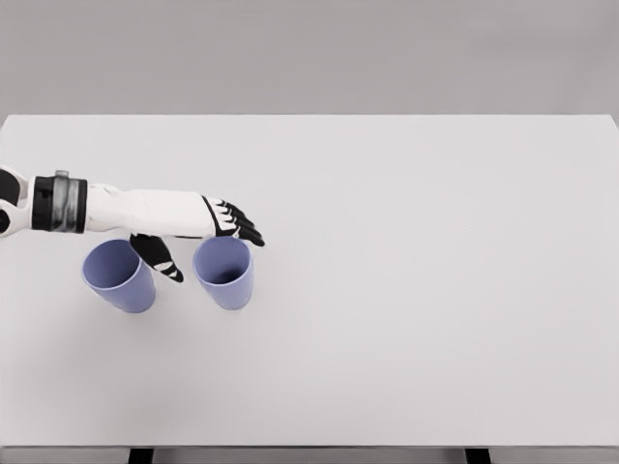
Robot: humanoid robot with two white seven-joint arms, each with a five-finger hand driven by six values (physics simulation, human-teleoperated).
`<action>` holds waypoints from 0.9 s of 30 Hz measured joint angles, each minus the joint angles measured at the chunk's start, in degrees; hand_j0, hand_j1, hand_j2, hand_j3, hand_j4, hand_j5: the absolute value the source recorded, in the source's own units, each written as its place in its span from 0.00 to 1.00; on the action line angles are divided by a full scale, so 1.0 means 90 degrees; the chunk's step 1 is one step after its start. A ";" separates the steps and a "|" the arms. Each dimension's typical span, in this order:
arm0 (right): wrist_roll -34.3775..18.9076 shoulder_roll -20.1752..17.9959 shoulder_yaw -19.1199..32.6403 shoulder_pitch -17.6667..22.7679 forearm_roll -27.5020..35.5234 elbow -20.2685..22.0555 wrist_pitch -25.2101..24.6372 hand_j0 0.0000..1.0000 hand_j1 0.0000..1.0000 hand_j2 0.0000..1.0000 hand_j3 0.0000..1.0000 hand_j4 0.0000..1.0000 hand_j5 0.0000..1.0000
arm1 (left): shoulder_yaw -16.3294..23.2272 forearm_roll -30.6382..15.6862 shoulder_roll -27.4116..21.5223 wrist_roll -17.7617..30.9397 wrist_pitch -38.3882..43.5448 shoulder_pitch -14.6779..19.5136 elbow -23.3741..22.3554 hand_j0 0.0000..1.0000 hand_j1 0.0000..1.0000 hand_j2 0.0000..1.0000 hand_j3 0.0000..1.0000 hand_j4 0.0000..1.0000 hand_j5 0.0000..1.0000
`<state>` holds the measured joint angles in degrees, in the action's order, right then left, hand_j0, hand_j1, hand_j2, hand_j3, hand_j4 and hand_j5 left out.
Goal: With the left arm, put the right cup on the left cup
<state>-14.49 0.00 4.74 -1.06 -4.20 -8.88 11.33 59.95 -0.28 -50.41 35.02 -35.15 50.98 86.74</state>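
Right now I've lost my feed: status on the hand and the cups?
Left hand open, fingers spread beside right cup, no grasp. Left cup upright, apart. Nothing between them but the thumb.

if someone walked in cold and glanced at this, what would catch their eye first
Probably the white left arm reaching in from the left edge, its left robot hand open with dark fingers spread just above and between two cups. Those are the only colour here: the left cup and the right cup, both pale blue and upright, stand side by side and apart on the left part of the wide white table.
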 measured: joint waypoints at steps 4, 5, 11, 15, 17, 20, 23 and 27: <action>0.0000 0.0000 0.0001 -0.0010 0.0000 -0.0001 0.0000 1.00 1.00 1.00 1.00 1.00 1.00 | -0.0003 0.0048 0.0100 0.0000 0.0000 -0.0059 -0.0051 1.00 1.00 1.00 1.00 1.00 1.00; 0.0000 0.0000 0.0000 -0.0010 0.0000 -0.0001 0.0000 1.00 1.00 1.00 1.00 1.00 1.00 | -0.0003 0.0056 0.0118 0.0000 0.0000 -0.0078 -0.0056 1.00 1.00 1.00 1.00 1.00 1.00; 0.0000 0.0000 0.0000 -0.0010 0.0000 0.0000 0.0000 1.00 1.00 1.00 1.00 1.00 1.00 | -0.0005 0.0090 0.0187 0.0000 0.0000 -0.0185 -0.0061 1.00 1.00 1.00 1.00 1.00 1.00; 0.0000 0.0000 0.0000 -0.0010 0.0000 0.0000 0.0000 1.00 1.00 1.00 1.00 1.00 1.00 | -0.0011 0.0167 0.0255 0.0000 0.0000 -0.0244 -0.0060 0.88 0.88 0.88 0.88 0.88 0.88; 0.0000 0.0000 0.0000 -0.0010 0.0001 -0.0001 0.0000 1.00 1.00 1.00 1.00 1.00 1.00 | -0.0014 0.0166 0.0268 -0.0003 0.0005 -0.0274 -0.0059 0.77 0.77 0.77 0.77 0.77 0.77; 0.0000 0.0000 0.0000 -0.0010 0.0000 -0.0001 0.0000 1.00 1.00 1.00 1.00 1.00 1.00 | -0.0022 0.0129 0.0270 -0.0012 0.0021 -0.0283 -0.0059 0.64 0.64 0.64 0.64 0.64 0.64; 0.0000 0.0000 0.0000 -0.0010 0.0000 -0.0001 0.0000 1.00 1.00 1.00 1.00 1.00 1.00 | -0.0027 0.0098 0.0268 -0.0014 0.0032 -0.0283 -0.0058 0.63 0.63 0.63 0.63 0.63 0.63; 0.0000 0.0000 0.0000 -0.0010 0.0000 -0.0001 0.0000 1.00 1.00 1.00 1.00 1.00 1.00 | -0.0155 0.0040 0.0224 -0.0011 0.0013 -0.0361 0.0071 0.54 0.54 0.54 0.54 0.54 0.54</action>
<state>-14.49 0.00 4.74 -1.14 -4.19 -8.89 11.33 58.56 0.07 -48.39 34.93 -35.03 47.72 87.39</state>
